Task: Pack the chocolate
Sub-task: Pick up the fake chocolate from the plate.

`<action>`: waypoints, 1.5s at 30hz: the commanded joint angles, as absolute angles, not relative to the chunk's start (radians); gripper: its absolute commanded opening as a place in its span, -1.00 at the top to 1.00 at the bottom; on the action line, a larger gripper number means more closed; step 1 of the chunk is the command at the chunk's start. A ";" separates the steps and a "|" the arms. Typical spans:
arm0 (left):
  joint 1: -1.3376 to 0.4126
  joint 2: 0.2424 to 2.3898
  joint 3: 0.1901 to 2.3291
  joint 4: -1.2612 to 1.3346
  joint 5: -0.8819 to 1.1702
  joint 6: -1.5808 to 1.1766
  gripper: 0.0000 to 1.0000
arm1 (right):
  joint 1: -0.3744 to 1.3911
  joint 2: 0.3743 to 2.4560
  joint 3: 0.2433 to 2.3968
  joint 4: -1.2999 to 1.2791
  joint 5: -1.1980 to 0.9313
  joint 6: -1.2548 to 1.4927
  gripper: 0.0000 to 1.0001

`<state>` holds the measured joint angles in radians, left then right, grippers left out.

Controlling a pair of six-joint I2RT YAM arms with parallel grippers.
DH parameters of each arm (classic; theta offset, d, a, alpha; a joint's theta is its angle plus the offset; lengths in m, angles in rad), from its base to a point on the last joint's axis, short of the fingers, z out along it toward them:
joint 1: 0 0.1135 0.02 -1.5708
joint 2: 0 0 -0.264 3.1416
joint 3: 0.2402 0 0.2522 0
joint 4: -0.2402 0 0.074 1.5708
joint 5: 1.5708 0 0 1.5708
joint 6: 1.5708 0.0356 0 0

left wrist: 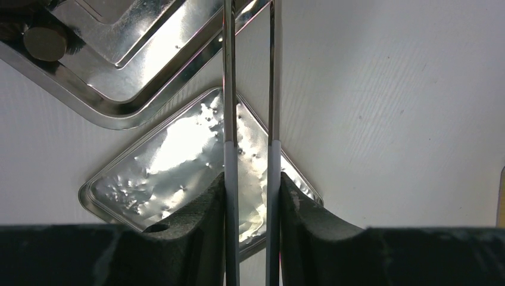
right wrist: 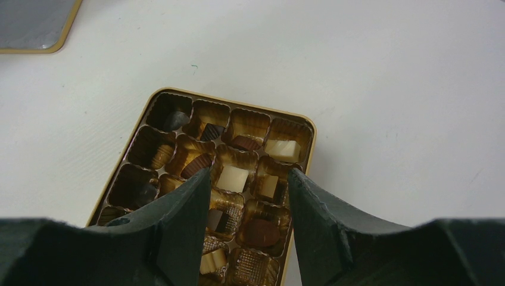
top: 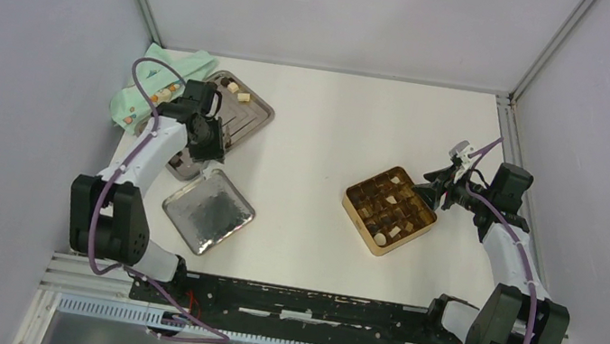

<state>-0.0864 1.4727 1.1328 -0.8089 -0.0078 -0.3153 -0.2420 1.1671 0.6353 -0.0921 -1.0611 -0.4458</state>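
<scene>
White table under everything, with the gold tin right of centre as reference. Mint-green bag: far left of tin, back corner, just beside the far tray. Far steel tray: left of tin and further back, partly hidden by the left arm. Near steel tray: left of tin, closer to the arm bases, well apart from tin, shiny and dimpled. Tin itself: open-topped, set corner-on to the arms, with a grid of gold cups inside. Left gripper: hovers well left of tin, above the spot where the two trays meet. Jaws part-closed and pressed on both legs of thin metal tweezers, white sleeves at the pads. Legs run parallel with a narrow gap. Tips run off the top of the left wrist view, so can't tell whether anything is pinched there. Right gripper: sits at tin's right corner, aimed in over the cups. Jaws well apart, gripping nothing, and appear clear of the contents. Chocolate: mostly in tin, filling most of the cups with cream, light brown and dark pieces. A few loose pieces on the far tray left of tin, including a round brown piece.
</scene>
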 commanded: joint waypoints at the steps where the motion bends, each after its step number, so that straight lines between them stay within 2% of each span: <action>1: -0.090 1.387 1.182 -0.778 -0.010 -0.290 0.96 | -0.239 1.174 0.672 -0.080 -1.067 -0.461 -0.12; 28: -0.070 1.354 1.166 -0.729 -0.035 -0.288 0.96 | -0.238 1.176 0.673 -0.084 -1.068 -0.466 -0.12; 38: 0.033 1.458 1.213 -0.782 0.121 -0.265 0.96 | -0.238 1.175 0.673 -0.084 -1.069 -0.466 -0.13; 45: 0.041 1.525 1.247 -0.811 0.143 -0.264 0.93 | -0.238 1.177 0.673 -0.084 -1.071 -0.466 -0.12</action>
<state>0.0364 1.5040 1.1851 -0.8017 0.0982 -0.3149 -0.2420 1.1736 0.6353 -0.0937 -1.0611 -0.4541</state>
